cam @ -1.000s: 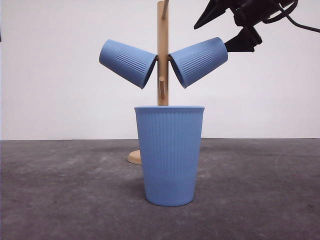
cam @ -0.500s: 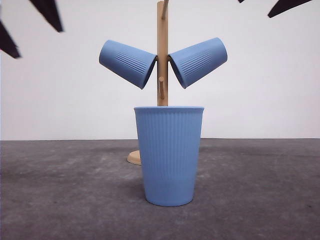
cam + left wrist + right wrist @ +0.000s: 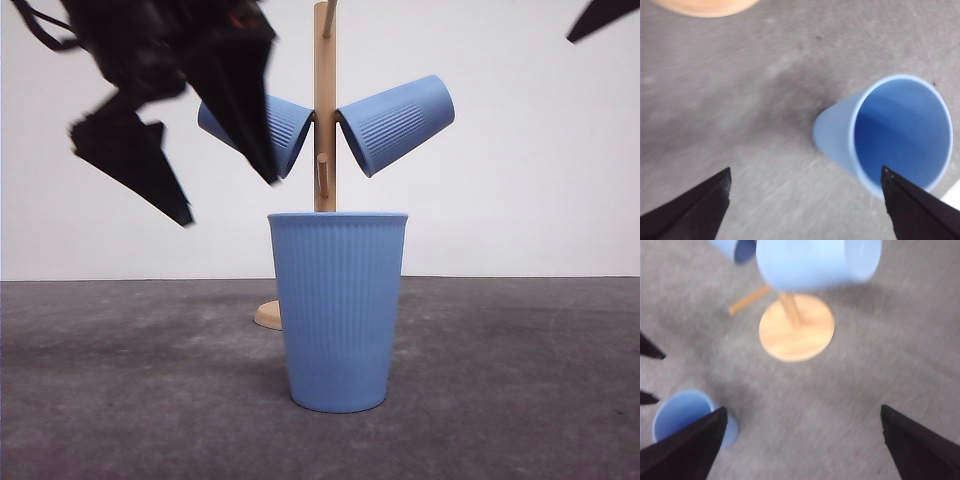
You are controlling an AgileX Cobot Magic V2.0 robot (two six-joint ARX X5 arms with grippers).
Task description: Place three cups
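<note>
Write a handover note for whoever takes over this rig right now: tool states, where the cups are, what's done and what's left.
Left tool: open, empty, hovering above the table near the upright cup.
Right tool: open, empty, raised high off to the right of the wooden rack.
Cups: two hang mouth-down on the wooden cup rack, the left-side cup partly behind the left arm, the right-side cup in plain sight. The third stands upright on the grey table, in front of the rack.
Done: two cups hung.
Left: most likely grasp the upright cup with the left tool and hang it on a free peg.
</note>
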